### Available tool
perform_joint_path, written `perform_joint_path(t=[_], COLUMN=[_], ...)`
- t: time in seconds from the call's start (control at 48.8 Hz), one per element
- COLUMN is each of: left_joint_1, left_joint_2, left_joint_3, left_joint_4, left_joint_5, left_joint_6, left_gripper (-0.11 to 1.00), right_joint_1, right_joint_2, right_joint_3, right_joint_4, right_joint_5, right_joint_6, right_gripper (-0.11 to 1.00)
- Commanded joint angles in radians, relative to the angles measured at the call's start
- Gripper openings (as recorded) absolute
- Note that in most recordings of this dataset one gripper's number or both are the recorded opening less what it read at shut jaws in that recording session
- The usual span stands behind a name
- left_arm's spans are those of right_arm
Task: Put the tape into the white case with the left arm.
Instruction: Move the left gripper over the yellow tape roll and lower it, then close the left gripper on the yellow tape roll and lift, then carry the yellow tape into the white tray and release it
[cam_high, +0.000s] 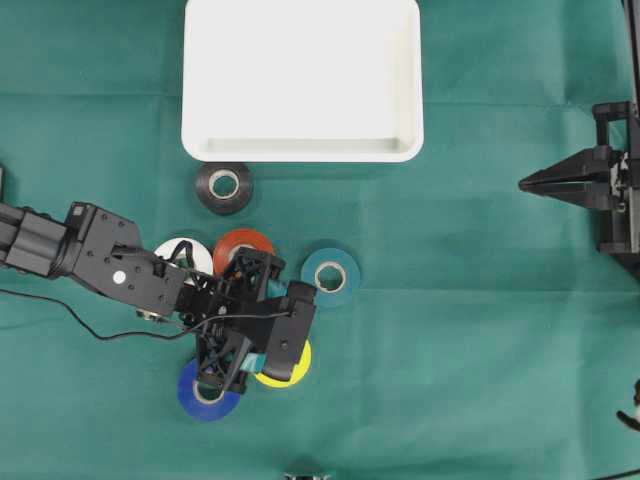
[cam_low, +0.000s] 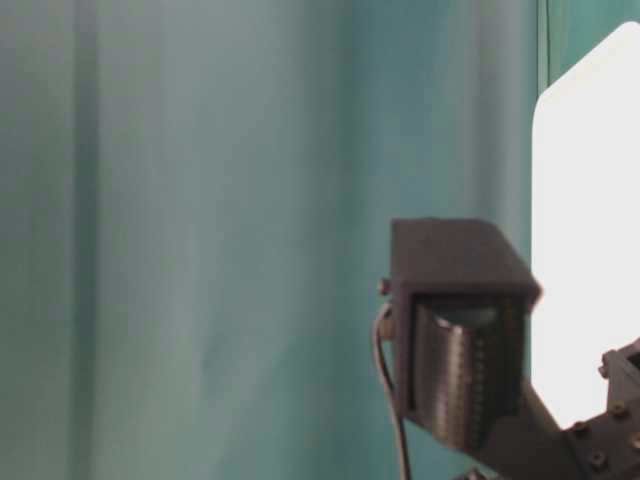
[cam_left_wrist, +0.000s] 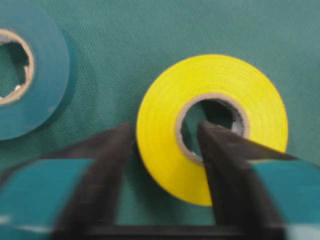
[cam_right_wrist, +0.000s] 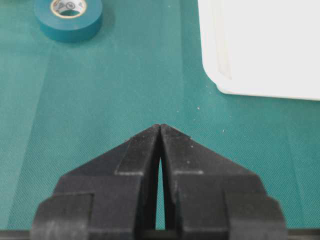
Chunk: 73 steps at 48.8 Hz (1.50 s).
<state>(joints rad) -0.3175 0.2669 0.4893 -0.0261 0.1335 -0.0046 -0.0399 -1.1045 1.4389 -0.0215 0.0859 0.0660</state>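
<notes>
Overhead: white case (cam_high: 301, 80), large shallow rectangular tray with rounded corners and raised rim, at top centre of green-clothed surface (cam_high: 480, 330); nothing visible inside. Same case (cam_right_wrist: 265, 45) at upper right of right wrist view, interior hidden there.

Tape rolls, six, all flat on surface outside case:
- black roll (cam_high: 224, 186), just below case's lower left corner, apart from rim.
- white roll (cam_high: 180, 253), partly under left arm (cam_high: 90, 250).
- red roll (cam_high: 240, 246), beside white roll, partly covered by arm.
- teal roll (cam_high: 331, 276), right of red roll; faint print inside core (cam_right_wrist: 68, 6), unreadable.
- blue roll (cam_high: 205, 393), lowest, partly under pincer housing.
- yellow roll (cam_left_wrist: 212, 127), near blue roll, well below case.

Left pincer (cam_left_wrist: 165, 135): one finger (cam_left_wrist: 222, 165) inside yellow roll's core, other finger against outer wall; jaws astride the band, touching or nearly so on both sides; firm clamp cannot be told. Roll flat on cloth.

Right pincer (cam_right_wrist: 160, 127): all black, tips pressed together, holding nothing, at far right edge of surface, well apart from rolls.

No brand or legible writing anywhere.
</notes>
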Motion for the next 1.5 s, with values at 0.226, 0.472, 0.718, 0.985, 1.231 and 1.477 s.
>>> perform_joint_path(t=[0.226,0.472,0.718,0.985,1.231,1.477], left_joint_1=[0.002,-0.011,-0.032,0.002,0.120,0.270], left_joint_2=[-0.023,-0.058,-0.170,-0.210,-0.213,-0.219], left_joint_3=[-0.032,-0.040,-0.063,-0.078,-0.058,-0.057], left_joint_4=[0.000,-0.002,0.000,0.000,0.000,0.003], left_joint_5=[-0.003,0.006,0.046,0.130,0.183,0.184], left_joint_6=[0.003,0.000,0.000,0.005,0.006,0.012], left_gripper=[0.25,0.25,0.25,0.25,0.25,0.25], right_joint_1=[-0.002,-0.002,-0.002,-0.002,-0.002,-0.002], right_joint_2=[-0.002,-0.028,-0.035,-0.035,-0.035,-0.035], right_joint_3=[-0.008,0.000,0.000,0.002,0.005,0.008], right_joint_4=[-0.002,0.000,0.000,0.000,0.000,0.000], right_joint_5=[-0.011,-0.011,-0.009,-0.011,-0.015,-0.018], right_joint_6=[0.002,0.002,0.002,0.002,0.002,0.002], right_gripper=[-0.10,-0.10,-0.10,-0.10,-0.10,-0.10])
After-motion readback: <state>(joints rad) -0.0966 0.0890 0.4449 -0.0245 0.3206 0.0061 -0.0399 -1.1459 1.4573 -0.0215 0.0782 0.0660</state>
